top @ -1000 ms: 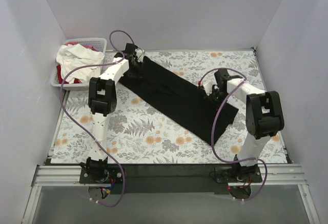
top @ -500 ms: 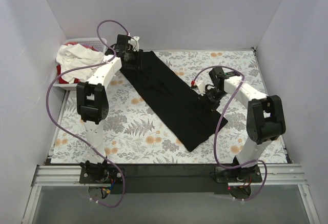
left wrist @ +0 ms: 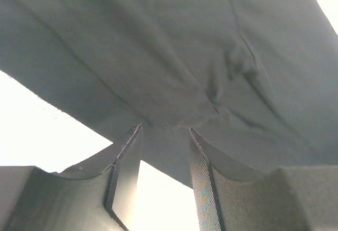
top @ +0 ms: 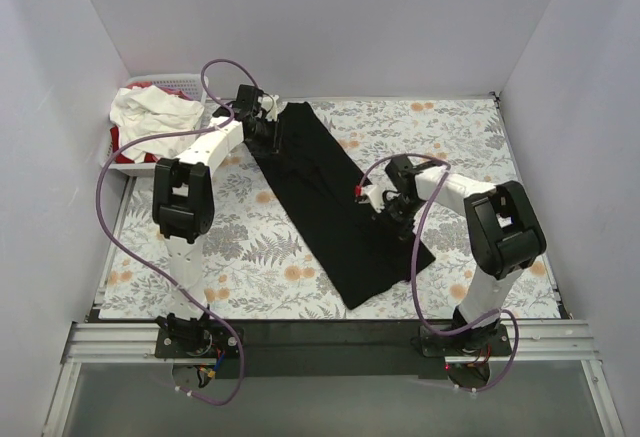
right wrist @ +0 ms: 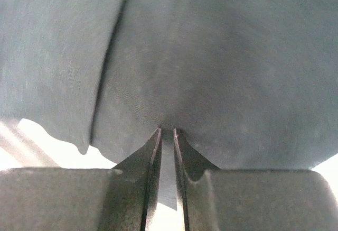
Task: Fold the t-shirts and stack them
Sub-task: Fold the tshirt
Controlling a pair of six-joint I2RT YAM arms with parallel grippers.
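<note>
- Top external view: the black t-shirt (top: 330, 212) is lying as a long diagonal band across the flowered counter (top: 250, 252), running from far left toward the near middle.
- The left fingers (top: 268, 129) are open above its far end, holding no cloth.
- The right fingers (top: 386, 203) are pressing on its near part, nearly together on thin fabric.
- A white t-shirt (top: 150, 107) and a red t-shirt (top: 114, 143) are sitting in the basket (top: 192, 80) at far left.

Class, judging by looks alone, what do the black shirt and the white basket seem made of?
The black t-shirt looks like soft, matte knit cloth, perhaps cotton: it creases and drapes. The basket looks like smooth white moulded plastic: thin, stiff rim and walls.
</note>
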